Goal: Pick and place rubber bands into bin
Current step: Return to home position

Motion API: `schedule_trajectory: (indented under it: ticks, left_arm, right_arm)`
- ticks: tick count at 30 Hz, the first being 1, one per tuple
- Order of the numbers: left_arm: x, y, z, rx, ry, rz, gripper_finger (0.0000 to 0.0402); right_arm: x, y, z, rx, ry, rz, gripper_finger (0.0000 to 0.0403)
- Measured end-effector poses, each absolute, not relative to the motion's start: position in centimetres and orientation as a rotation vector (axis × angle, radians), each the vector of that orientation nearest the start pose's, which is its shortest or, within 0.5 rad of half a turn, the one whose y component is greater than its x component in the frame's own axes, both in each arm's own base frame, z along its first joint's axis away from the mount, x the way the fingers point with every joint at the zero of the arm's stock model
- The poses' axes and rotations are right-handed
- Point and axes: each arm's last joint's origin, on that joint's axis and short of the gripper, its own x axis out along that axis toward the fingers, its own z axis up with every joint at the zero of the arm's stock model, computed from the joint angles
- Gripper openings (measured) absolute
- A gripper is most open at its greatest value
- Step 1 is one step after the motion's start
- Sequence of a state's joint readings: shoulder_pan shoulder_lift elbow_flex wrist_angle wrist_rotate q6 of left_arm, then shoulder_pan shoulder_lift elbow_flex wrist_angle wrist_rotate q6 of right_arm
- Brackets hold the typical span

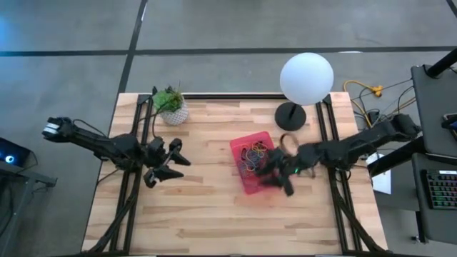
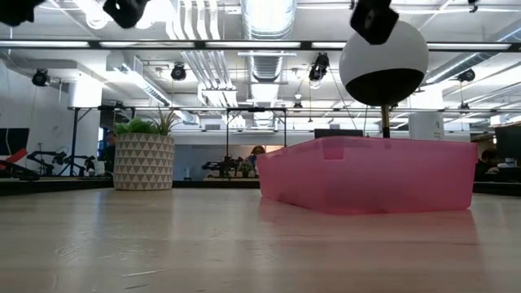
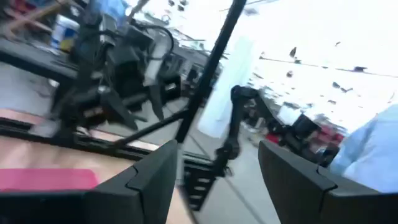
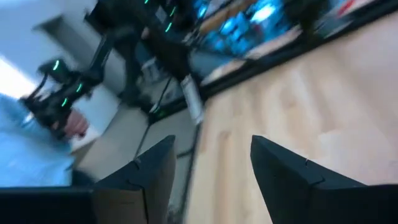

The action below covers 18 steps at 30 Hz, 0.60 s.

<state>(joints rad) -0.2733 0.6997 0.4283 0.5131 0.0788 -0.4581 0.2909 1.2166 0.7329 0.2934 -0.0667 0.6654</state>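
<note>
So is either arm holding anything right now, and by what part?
Nothing. The jaws of the left arm and right arm both stand open and empty; the rubber bands lie in the bin.

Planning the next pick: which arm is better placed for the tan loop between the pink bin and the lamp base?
Neither: the tan loop is the right arm's own cable, not a band to pick; the left gripper waits on the bin's far side.

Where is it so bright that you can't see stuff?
Left wrist view: much of the room behind washes out to white. Low view: ceiling strip lights glare above the bin, and the globe lamp looks dark underneath. High view: even light, no glare on the table.
</note>
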Motion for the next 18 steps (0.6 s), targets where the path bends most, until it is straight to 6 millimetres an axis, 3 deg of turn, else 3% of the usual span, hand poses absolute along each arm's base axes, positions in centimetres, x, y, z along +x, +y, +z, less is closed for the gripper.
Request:
schedule_trajectory:
  ticks: [4,9,13,18]
  left_arm:
    - [15.1,-3.8,27.4,-0.446,-0.104,-0.346,0.0209]
    - [12.9,-2.1,27.6,-0.389,-0.106,-0.245,0.0209]
    - [11.6,-1.2,27.1,-0.346,-0.061,-0.179,0.0209]
    - [9.0,-0.9,27.1,-0.254,-0.146,-0.175,0.0209]
  right_arm:
    - [21.6,5.2,27.9,0.587,0.197,0.231,0.0194]
    - [16.7,2.3,27.7,0.56,0.168,0.137,0.0194]
    - [14.2,1.7,27.5,0.488,0.133,0.136,0.0194]
    - [12.4,1.2,26.5,0.438,0.125,0.108,0.0194]
